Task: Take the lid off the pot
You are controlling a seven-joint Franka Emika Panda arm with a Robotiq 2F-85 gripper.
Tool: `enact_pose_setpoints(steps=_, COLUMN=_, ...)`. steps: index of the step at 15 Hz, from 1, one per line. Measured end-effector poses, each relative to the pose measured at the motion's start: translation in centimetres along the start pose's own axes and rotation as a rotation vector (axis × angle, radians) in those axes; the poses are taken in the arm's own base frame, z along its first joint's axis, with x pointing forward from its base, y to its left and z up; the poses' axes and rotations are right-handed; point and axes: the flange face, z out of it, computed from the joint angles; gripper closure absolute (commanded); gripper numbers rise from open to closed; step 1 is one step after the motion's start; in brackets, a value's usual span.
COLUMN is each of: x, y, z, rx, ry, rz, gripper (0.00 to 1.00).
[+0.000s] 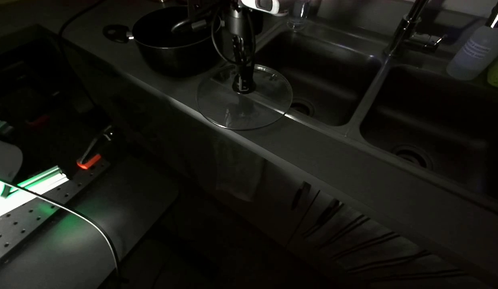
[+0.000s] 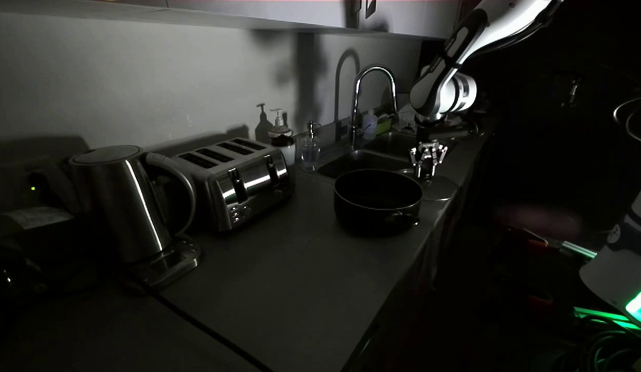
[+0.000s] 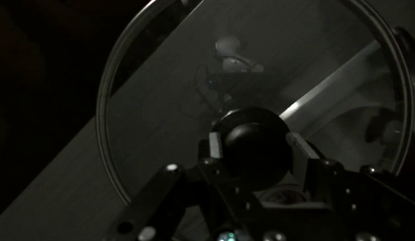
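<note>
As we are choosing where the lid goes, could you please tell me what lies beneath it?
Through the glass lid, the countertop and the metal sink rim can be seen. Whatever is directly below the dark knob and gripper is covered.

Nothing legible, even bottle lettering (image 1: 475, 52).

Long grey countertop (image 2: 289, 279) in low light

I see it remotely, running along a wall (image 2: 144, 93). In an exterior view, a steel kettle (image 2: 113, 206) on its base (image 2: 170, 264) stands near a four-slot toaster (image 2: 255, 186), both toward the wall. Pump bottles (image 2: 310, 151) stand just past the toaster, by the steel sink (image 1: 364, 104). The black pot (image 2: 364, 217) sits upright near the front edge, beside the sink.
</note>
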Motion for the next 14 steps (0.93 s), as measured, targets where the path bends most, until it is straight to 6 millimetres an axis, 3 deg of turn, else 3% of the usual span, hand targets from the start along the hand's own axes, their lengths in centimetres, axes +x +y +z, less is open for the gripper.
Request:
enact_pose_setpoints(steps=5, x=-0.28, y=0.07, z=1.16, rx=-0.009, ry=-0.007, rz=-0.001, gripper=0.75)
enact_pose_setpoints(steps=14, x=-0.29, y=-0.09, z=1.17, rx=-0.007, ry=-0.002, rz=-0.004, gripper=0.75)
